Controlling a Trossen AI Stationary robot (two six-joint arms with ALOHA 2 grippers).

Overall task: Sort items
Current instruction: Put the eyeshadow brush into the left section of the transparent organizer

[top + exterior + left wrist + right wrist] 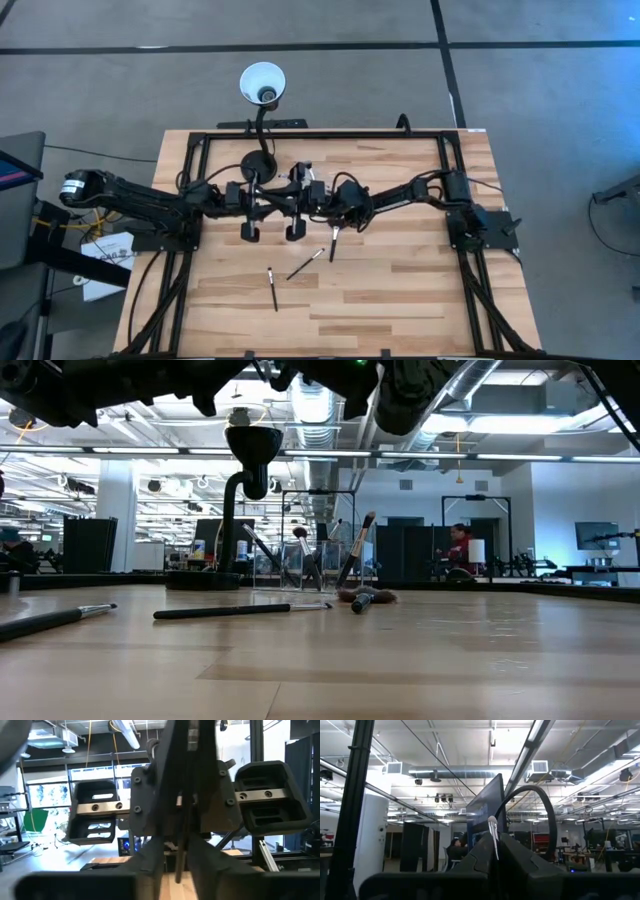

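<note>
Nearest, low in the frame, two brushes [273, 288] [305, 264] lie loose on the table [400, 290]; the right gripper [333, 237] at centre pinches a third, the left gripper [182, 852] closing on the same one; next comes careful lowering into the clear holder [300, 565]

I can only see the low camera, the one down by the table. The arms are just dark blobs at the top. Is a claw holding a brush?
Observer: Yes. The right claw is shut on a held brush, above the table's middle.
Operator: Where are the two long ones lying near me?
Observer: From above, the straight brush and the slanted brush lie apart, not touching, nearer the front edge than the claw.
Operator: And the other arm?
Observer: The left arm reaches in from the left side and ends beside the lamp base.
</note>
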